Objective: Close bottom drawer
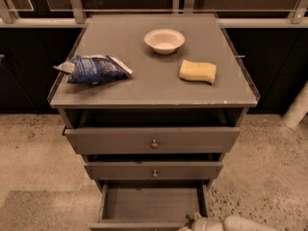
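Observation:
The bottom drawer of a grey-brown cabinet stands pulled far out, its inside bare; its front panel is cut off by the bottom edge of the camera view. My gripper sits at the bottom edge, right at the drawer's front right corner, with the white arm trailing off to the right. Above it are the mid-width drawer and the wide top drawer, each slightly open with a small round knob.
On the cabinet top lie a blue snack bag, a white bowl and a yellow sponge. Speckled floor surrounds the cabinet. A white post stands at the right; dark cabinets and railing behind.

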You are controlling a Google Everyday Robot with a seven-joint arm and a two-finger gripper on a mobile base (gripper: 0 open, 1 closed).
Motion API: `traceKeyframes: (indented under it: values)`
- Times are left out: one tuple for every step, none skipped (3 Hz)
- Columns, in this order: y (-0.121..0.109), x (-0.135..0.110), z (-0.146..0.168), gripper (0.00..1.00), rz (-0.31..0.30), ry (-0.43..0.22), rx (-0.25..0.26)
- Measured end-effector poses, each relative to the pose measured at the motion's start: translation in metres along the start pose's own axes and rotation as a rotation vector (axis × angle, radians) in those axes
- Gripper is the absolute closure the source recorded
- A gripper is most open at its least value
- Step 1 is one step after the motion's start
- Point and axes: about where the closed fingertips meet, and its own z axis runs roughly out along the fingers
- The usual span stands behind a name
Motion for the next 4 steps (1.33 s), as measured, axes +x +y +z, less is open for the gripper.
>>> traceKeyframes:
  values:
    - [0.000, -0.001, 0.000, 0.00, 0.000, 0.000, 0.000]
    - [0.001, -0.001, 0.001, 0.00, 0.004, 0.003, 0.000]
    - [0.001, -0.007, 0.006, 0.00, -0.016, 0.004, 0.004]
    - [-0.017, -0.012, 0.042, 0.00, -0.070, -0.005, 0.057]
